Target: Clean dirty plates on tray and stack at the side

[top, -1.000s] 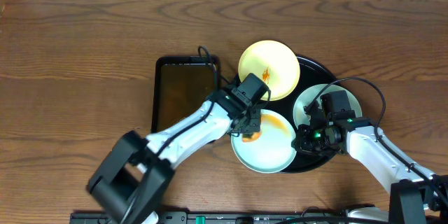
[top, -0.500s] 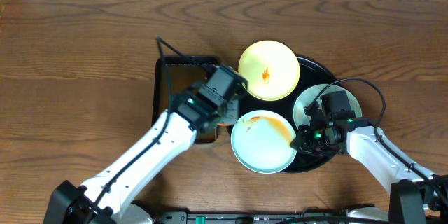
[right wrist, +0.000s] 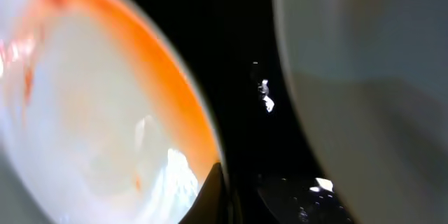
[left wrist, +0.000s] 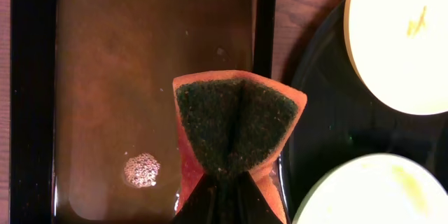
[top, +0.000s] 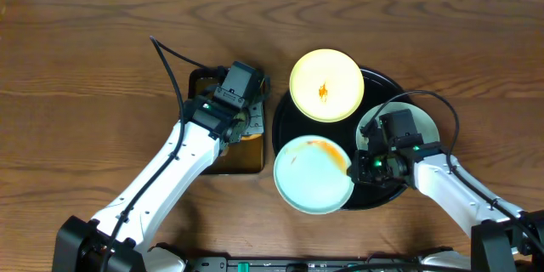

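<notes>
Three plates lie on the round black tray (top: 380, 197): a pale yellow plate (top: 327, 85) at the back, a mint-blue plate (top: 313, 176) at the front with an orange smear along its far rim, and a second mint-blue plate (top: 429, 125) partly hidden under my right arm. My right gripper (top: 361, 166) is shut on the front plate's right rim; the right wrist view shows that smeared plate (right wrist: 105, 112) beside a dark finger (right wrist: 213, 196). My left gripper (left wrist: 227, 182) is shut on a folded orange-and-green sponge (left wrist: 234, 129).
The sponge hangs over a rectangular black tray (left wrist: 31, 98) of brownish liquid, left of the round tray (left wrist: 329, 126). The front plate overhangs the round tray's left front rim. Bare wooden table (top: 93, 68) lies to the left and behind.
My left arm has carried the sponge off the front mint-blue plate, leftward to over the rectangular tray. The front plate has shifted slightly left and forward. The right arm has barely moved.
</notes>
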Available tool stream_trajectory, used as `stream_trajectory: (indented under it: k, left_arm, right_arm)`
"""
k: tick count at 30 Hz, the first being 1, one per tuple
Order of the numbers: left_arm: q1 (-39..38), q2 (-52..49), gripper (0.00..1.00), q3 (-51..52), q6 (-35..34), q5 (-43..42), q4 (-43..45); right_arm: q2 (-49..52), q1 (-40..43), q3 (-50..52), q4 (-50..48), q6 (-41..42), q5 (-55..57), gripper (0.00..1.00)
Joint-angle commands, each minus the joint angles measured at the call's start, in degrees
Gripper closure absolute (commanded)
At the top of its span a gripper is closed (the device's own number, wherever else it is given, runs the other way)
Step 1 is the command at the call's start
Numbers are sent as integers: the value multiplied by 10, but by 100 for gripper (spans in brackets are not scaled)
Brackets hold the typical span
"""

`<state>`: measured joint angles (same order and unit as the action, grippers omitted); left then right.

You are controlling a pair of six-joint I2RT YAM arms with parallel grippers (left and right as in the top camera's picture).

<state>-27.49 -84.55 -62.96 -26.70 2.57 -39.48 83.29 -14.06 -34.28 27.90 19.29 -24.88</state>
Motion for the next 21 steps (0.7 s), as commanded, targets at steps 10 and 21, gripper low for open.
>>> stream_trajectory:
  k: [10,21]
  left_arm:
    - [2,-4,93,-2,10,9,-4]
    - [2,-4,93,-2,10,9,-3]
  right_arm:
    - [-34,-7,-21,23,2,93,99]
    - [-102,-7,-174,221,-31,271,99]
